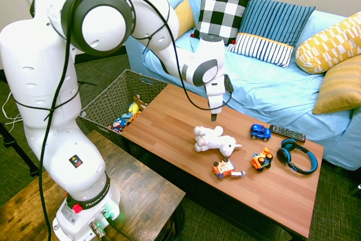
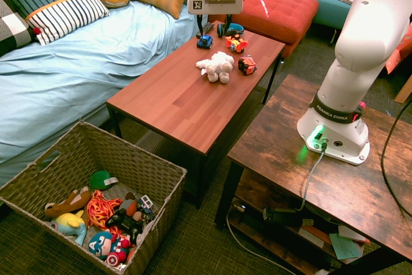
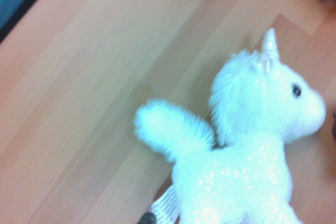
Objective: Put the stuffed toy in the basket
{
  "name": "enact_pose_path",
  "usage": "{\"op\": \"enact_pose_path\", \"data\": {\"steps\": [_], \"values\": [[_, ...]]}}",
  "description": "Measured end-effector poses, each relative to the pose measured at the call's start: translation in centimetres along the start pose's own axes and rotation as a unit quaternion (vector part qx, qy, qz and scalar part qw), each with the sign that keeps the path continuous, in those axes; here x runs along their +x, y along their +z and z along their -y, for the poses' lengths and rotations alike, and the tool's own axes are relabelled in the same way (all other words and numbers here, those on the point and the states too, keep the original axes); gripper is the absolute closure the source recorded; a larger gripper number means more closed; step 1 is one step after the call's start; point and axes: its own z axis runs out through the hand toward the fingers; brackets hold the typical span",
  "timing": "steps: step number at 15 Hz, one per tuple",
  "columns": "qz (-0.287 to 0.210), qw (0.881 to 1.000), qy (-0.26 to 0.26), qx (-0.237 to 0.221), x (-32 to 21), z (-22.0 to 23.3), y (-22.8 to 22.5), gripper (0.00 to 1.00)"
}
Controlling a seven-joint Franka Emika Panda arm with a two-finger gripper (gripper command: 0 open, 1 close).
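The plush unicorn [image 2: 217, 67] lay on the bench [image 2: 174, 107]; the hand [image 2: 214, 31], spread and empty, hung above the bench; grasping, carrying and releasing into the basket [image 2: 129, 165] beside the bench all remained.

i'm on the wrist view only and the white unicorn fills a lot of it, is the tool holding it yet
Observer: No, the tool is open and holds nothing; the unicorn lies on the table.
Operator: ok and where's the basket
Observer: The basket stands beyond one end of the table, lower than the tabletop.
Operator: anything in it
Observer: Yes, several toys, among them a yellow-and-blue plush.
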Motion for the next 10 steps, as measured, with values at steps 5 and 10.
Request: {"op": "enact_pose_path", "data": {"steps": [5,10], "values": [[-0.008,0.997,0.064,-0.033,2.6,0.9,7.2,0.00],[-0.017,0.994,0.092,-0.057,3.2,2.3,12.8,0.00]]}}
